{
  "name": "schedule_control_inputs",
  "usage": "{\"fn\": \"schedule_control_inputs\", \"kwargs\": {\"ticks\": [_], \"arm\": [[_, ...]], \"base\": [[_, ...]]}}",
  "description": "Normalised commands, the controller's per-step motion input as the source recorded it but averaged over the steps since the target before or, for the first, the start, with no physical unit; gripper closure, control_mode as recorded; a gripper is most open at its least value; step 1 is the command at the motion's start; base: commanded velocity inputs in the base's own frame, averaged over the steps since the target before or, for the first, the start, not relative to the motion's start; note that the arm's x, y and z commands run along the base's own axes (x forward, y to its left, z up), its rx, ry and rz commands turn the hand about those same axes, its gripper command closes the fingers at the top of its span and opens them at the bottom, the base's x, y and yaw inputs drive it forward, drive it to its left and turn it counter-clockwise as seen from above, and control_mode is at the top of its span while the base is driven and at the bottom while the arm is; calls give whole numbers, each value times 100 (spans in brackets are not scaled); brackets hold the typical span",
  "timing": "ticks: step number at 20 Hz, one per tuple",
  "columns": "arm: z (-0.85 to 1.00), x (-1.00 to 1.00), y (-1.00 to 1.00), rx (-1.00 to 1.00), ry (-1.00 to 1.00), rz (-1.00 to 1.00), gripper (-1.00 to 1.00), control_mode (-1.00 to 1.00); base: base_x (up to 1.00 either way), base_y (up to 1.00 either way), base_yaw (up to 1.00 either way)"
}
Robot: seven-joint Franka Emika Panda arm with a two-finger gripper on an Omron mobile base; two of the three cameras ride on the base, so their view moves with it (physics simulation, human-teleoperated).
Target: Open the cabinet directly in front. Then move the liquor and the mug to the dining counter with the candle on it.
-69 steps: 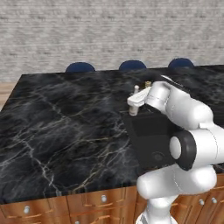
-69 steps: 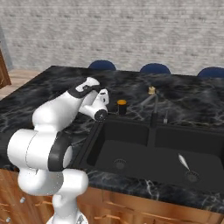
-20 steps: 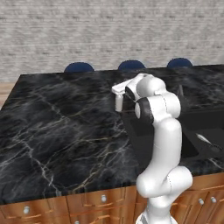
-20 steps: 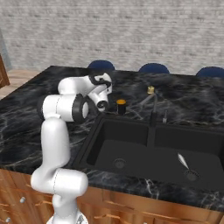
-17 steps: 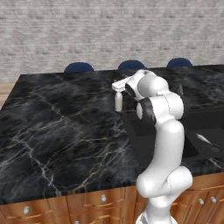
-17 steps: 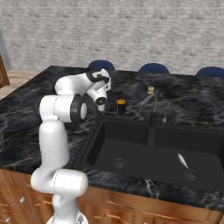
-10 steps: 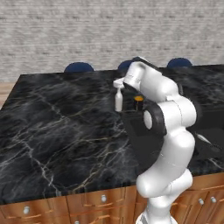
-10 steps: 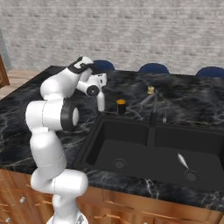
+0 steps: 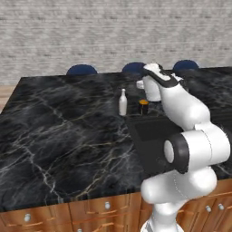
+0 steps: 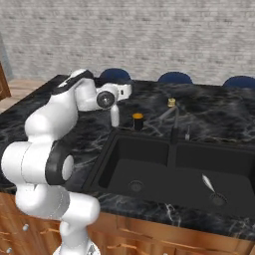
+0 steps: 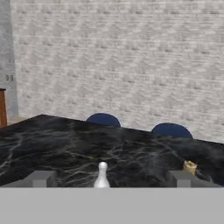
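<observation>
Liquor [image 9: 122, 101] stands upright on the dining counter [image 9: 59, 131], around the middle of the slab's depth and just off the sink's [image 10: 169, 167] far-left corner. Mug [image 9: 143, 107] stands on the same slab, just beside the bottle on its sink side — black wall, yellow-orange showing at the top; whether it holds anything cannot be told at this size. The two are close but apart.

Gripper [image 10: 121, 90] hangs above the pair, over the middle of the slab, jaws spread wide with nothing between them. In the hand view the two finger tips [image 11: 40, 178] stand far apart at the bottom, with the bottle's neck between them and lower down, untouched.

Progress, as a judgement: both items rest on the broad black marble slab with blue stools [image 9: 82, 70] along its far edge, so the carrying part looks done or all but done. Cabinet is not in frame here, so its door state cannot be checked. A small tan-gold object [image 10: 171, 102] sits near the far edge beyond the sink — possibly the candle, too small to confirm. What seems left: clear the arm away from the two items without knocking the bottle, which is slim and would tip easily.

Containers:
- Sink — double black basin set into the slab; a small pale object [image 10: 207, 182] lies in the right-hand basin, the other basin shows just its drain.
- Mug — contents not discernible.
</observation>
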Motion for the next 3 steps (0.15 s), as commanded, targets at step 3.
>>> {"fn": "schedule_control_inputs", "kwargs": {"ticks": [3], "arm": [[1,-100,-100,3,6,-14,-100,-100]], "base": [[0,0,0]]}}
